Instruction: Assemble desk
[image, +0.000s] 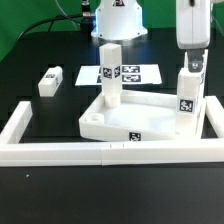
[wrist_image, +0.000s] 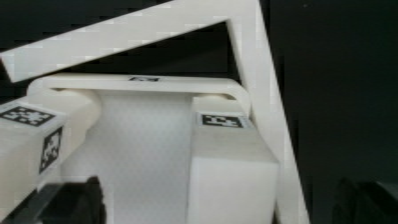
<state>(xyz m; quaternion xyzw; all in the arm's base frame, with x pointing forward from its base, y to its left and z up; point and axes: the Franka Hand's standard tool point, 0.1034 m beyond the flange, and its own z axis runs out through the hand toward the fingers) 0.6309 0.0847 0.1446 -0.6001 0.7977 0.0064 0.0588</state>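
Observation:
The white desk top (image: 135, 122) lies inside the border wall. One white leg (image: 110, 72) stands upright in its corner on the exterior view's left. A second tagged leg (image: 187, 98) stands upright in the corner on the exterior view's right. My gripper (image: 190, 62) is over that leg's upper end. In the wrist view this leg (wrist_image: 231, 165) runs between my dark fingers (wrist_image: 68, 200), with a gap on each side, so the gripper (wrist_image: 217, 205) is open around it. A third standing leg (wrist_image: 36, 135) shows beside it. A fourth leg (image: 49, 80) lies loose on the black table.
The low white U-shaped border wall (image: 60, 152) surrounds the desk top on three sides and shows in the wrist view as well (wrist_image: 160, 35). The marker board (image: 125, 72) lies behind the desk top. The arm's white base (image: 118, 18) stands at the back.

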